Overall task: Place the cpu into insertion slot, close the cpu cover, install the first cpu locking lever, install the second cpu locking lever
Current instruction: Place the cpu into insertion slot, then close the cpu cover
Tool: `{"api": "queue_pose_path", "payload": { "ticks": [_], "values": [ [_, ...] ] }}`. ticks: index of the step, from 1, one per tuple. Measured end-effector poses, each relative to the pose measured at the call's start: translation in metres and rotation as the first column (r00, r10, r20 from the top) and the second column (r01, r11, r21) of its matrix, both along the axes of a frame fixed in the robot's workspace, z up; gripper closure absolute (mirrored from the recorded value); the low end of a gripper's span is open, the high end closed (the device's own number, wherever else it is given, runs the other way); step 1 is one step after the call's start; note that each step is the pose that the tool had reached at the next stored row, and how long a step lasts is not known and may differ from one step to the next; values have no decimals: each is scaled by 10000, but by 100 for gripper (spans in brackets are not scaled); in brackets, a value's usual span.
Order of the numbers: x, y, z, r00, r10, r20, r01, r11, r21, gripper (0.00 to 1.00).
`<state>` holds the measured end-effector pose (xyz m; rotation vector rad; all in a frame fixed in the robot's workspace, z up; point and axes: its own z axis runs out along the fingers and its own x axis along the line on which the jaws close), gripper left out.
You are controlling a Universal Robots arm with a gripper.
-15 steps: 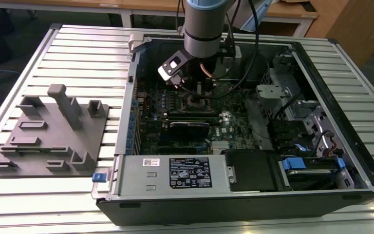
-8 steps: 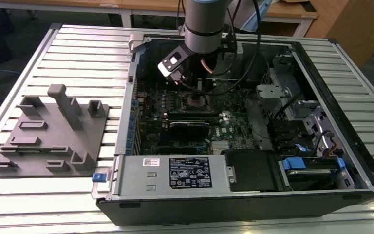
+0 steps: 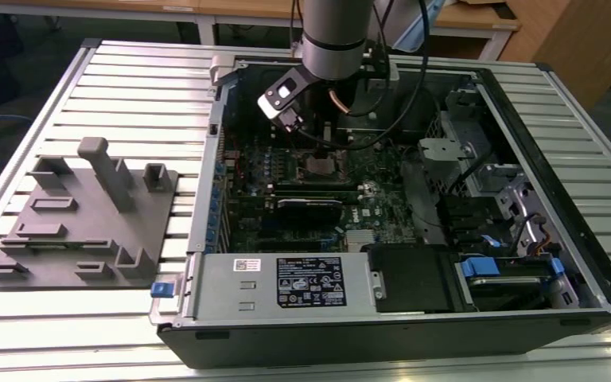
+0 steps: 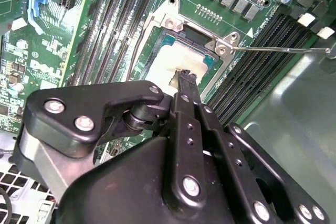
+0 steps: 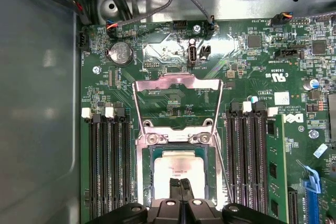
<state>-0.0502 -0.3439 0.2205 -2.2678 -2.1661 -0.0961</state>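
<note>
cpu sits flat in insertion slot, silver top up, square to the rim; in exterior view it's the pale square mid-motherboard

cpu cover is swung open, hinged at the slot edge and lying back off the socket, with green board visible through its opening; not closed

one thin locking lever sticks out sideways from the socket corner, unlatched

gripper is right over the cpu; fingers are clenched together with no gap and nothing between them, tips at the cpu's top face near its edge; cannot tell whether they press or just touch

long black memory slots flank the socket on both sides

board sits inside an open computer case lying on a slatted worktop; arm comes down into the case from above

grey fixture with pegs and pockets is on the worktop at the exterior view's left, just beside the case
</note>
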Motion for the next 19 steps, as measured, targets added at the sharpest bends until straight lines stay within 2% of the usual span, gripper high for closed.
{"api": "queue_pose_path", "payload": {
  "ticks": [4, 6, 19],
  "values": [
    [4, 0, 1, 10000, 0, -2, 0, 10000, -3, 89],
    [34, 0, 3, 10000, 0, -1, 0, 10000, -2, 89],
    [33, 0, 42, 10000, 0, -2, 0, 10000, -3, 89]
  ]
}}
